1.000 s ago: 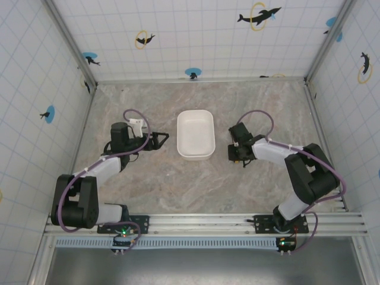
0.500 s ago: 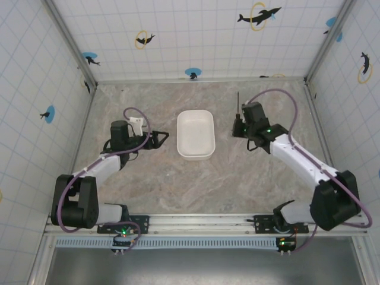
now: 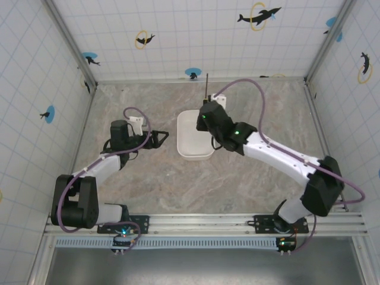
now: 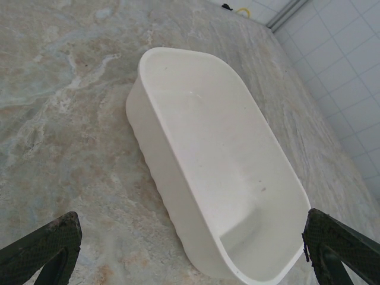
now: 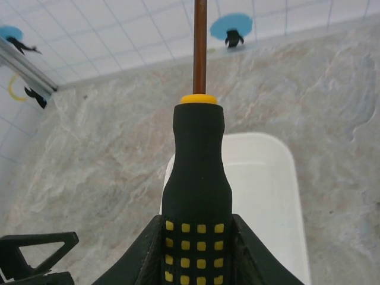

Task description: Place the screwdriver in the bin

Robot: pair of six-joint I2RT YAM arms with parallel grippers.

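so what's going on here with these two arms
The right gripper is shut on the screwdriver, gripping its black and yellow handle, and holds it in the air above the white bin, shaft pointing away from the wrist. Nothing lies in the bin yet. The left gripper sits open beside the bin, facing it.

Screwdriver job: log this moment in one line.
right gripper: shut on screwdriver, over bin's far end | left gripper: open, left of bin | bin: empty
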